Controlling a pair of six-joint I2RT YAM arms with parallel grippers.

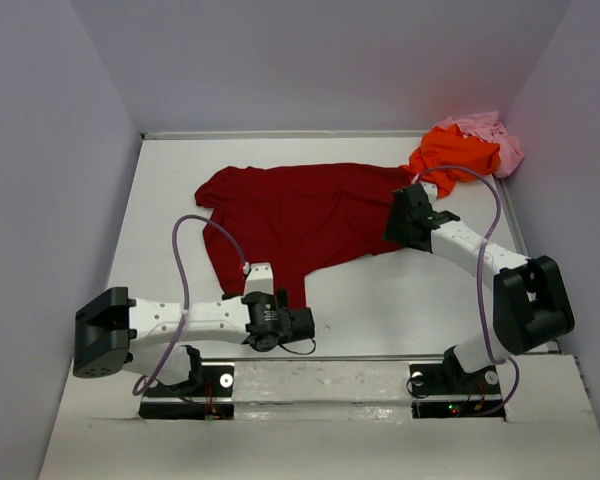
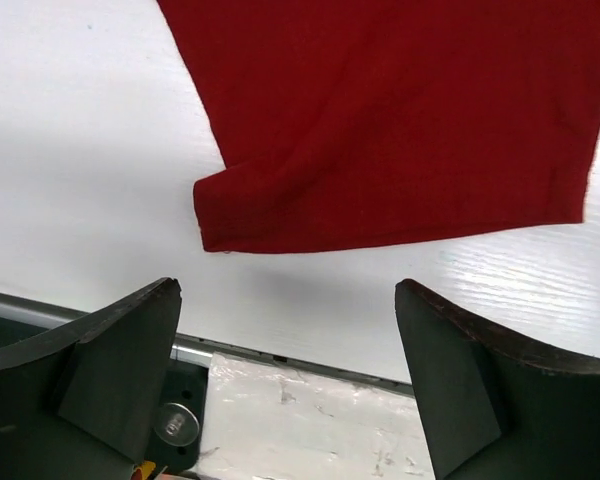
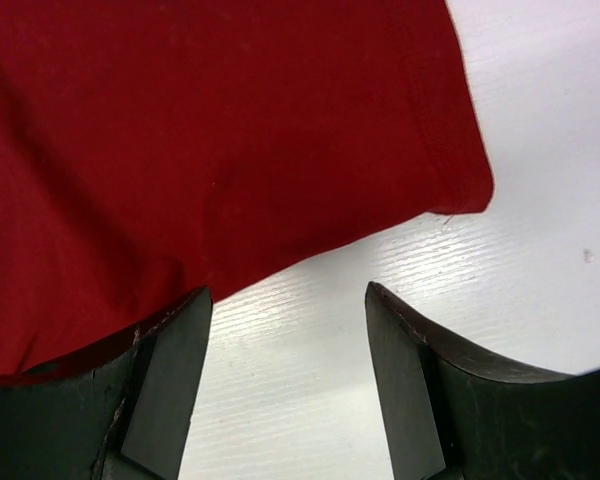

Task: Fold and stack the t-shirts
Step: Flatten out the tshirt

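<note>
The dark red t-shirt [image 1: 300,215] lies spread flat mid-table. The bright orange t-shirt [image 1: 455,152] and the pale pink t-shirt [image 1: 492,135] lie crumpled together in the far right corner. My left gripper [image 1: 298,322] is open and empty near the table's front edge, just short of the red shirt's near hem corner [image 2: 215,215]. My right gripper [image 1: 400,225] is open and empty at the red shirt's right edge [image 3: 210,130]; its left finger [image 3: 160,380] is by the cloth, its right finger over bare table.
White walls enclose the table on the left, back and right. A metal rail [image 2: 280,352] and a plastic-covered strip [image 2: 310,420] run along the near edge below my left gripper. Purple cables [image 1: 185,260] loop over both arms.
</note>
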